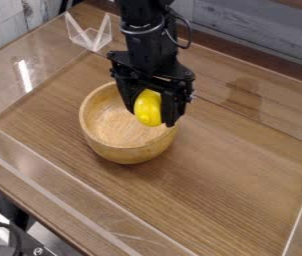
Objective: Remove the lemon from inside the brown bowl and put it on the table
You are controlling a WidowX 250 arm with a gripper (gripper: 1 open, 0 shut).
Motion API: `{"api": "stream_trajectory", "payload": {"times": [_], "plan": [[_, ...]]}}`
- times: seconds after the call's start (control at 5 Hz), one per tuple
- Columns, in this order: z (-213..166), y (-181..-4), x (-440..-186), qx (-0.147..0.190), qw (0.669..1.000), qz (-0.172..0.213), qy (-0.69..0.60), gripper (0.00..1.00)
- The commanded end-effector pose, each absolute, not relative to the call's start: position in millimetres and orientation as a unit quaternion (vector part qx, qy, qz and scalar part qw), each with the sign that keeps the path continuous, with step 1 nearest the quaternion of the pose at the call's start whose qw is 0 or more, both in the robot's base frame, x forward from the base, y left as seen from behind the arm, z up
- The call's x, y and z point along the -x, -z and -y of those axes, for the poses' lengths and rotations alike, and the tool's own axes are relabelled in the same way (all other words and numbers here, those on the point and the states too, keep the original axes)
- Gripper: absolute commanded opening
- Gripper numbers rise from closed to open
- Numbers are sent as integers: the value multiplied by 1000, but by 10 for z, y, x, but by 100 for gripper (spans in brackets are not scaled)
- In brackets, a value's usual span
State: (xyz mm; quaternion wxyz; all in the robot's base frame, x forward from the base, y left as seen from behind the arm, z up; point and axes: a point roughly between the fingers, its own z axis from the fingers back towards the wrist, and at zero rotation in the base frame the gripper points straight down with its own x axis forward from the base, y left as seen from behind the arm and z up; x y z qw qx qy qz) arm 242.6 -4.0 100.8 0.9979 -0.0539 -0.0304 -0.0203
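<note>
Camera view: one overhead-angled look at the arm, the bowl and the surface [234, 170].
Step in hand: the lowering into the bowl, as I judge it; the lemon [147, 108] is up off the bowl floor and hangs over the right part of the brown bowl [114, 140], about level with the rim.
Lemon position: between the dark fingers, its yellow body showing in the gap, above the bowl's interior and not touching the wood below it as far as can be told.
Pincer: the pincer [148, 110] is pinching the lemon from both sides, fingers closed only as far as the fruit allows.
Contact: the fingers touch the lemon; whether the right finger grazes the bowl rim cannot be told from this angle.
Next move calls for: lowering the lemon onto the bowl floor and letting go.
Risk: the smooth fruit could slip or roll once set down.
Surroundings: clear acrylic walls [34, 75] edge the surface.
</note>
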Motion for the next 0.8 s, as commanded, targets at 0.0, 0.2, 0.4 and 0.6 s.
{"api": "stream_trajectory", "payload": {"times": [0.0, 0.2, 0.4, 0.6], "plan": [[79, -1140, -2432, 51, 997, 54, 26, 0], [109, -1142, -2405, 52, 997, 53, 29, 0], [139, -1141, -2382, 53, 997, 52, 33, 0], [167, -1139, -2360, 55, 997, 51, 36, 0]]}}
